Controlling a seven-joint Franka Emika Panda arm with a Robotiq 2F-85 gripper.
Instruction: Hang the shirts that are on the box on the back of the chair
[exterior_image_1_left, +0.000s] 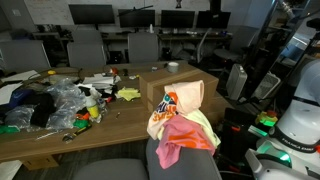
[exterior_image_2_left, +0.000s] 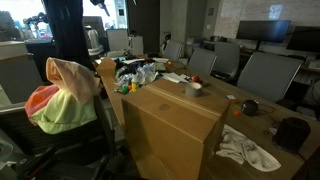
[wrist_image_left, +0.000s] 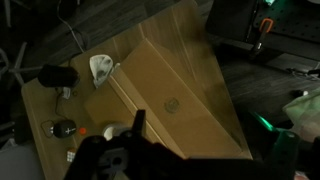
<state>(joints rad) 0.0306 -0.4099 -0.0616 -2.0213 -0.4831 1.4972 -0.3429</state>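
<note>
Several shirts, orange-pink, yellow-green and white with a print, hang draped over the back of a chair in both exterior views. The brown cardboard box stands on the table beside the chair, and a roll of tape sits on its top. The wrist view looks down on the box from above. My gripper shows only as dark shapes at the bottom edge, high above the box, with nothing seen in it. A pale green patch at the right edge may be the shirts.
The wooden table carries a pile of clutter and plastic bags. A white cloth lies on the table next to the box. A roll of tape sits on top of the box. Office chairs and monitors ring the table.
</note>
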